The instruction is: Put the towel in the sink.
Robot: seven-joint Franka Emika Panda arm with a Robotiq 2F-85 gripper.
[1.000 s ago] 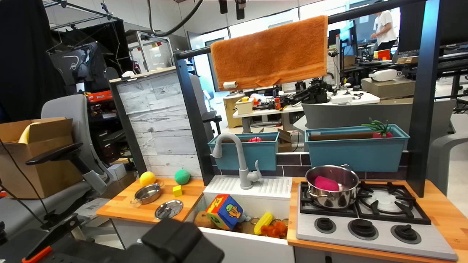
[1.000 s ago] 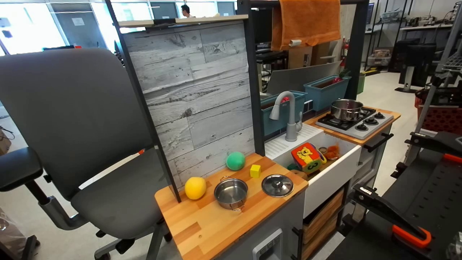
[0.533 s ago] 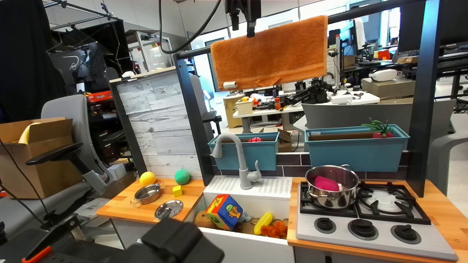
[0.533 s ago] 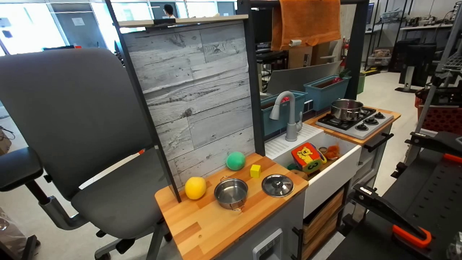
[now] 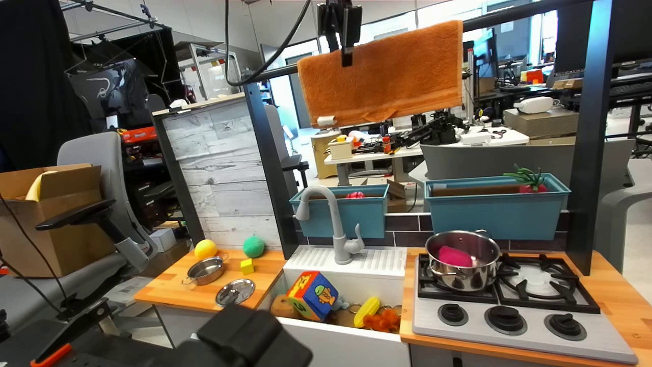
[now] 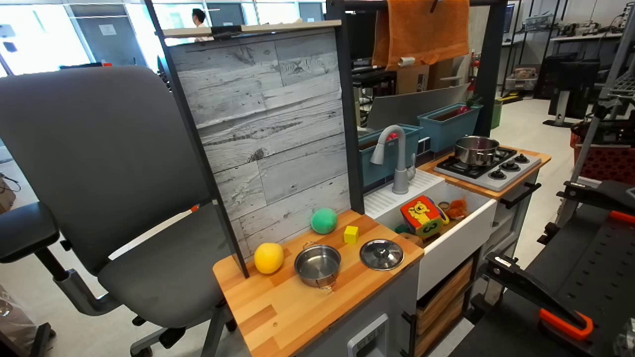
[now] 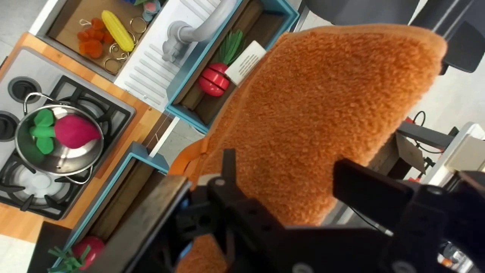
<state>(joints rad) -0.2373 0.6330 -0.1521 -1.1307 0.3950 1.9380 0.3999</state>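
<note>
My towel is hanging over the black bar, above and behind the sink. In an exterior view its long axis follows the bar, sloping up toward the stove to the right of the sink, with the hem and white tag pointing down sinkward. I've got the gripper at the towel's top edge, right above the sink's faucet, a finger in front of the cloth; touching or not, can't tell. The sink's holding a picture cube, a yellow corn toy and an orange fuzzy thing. Right of the sink there's a steel pot with a pink veggie in it, and behind the sink sit two teal bins, each with something red inside. Then in an exterior view I get a small pan, a lid and a green ball on the counter left of the sink; towel's up over the sink there too, top cut off by the frame. Wrist view: jaws are spread well apart, orange fabric showing between the fingers. There the towel runs diagonally, down and right of the sink, tagged edge facing it.
</note>
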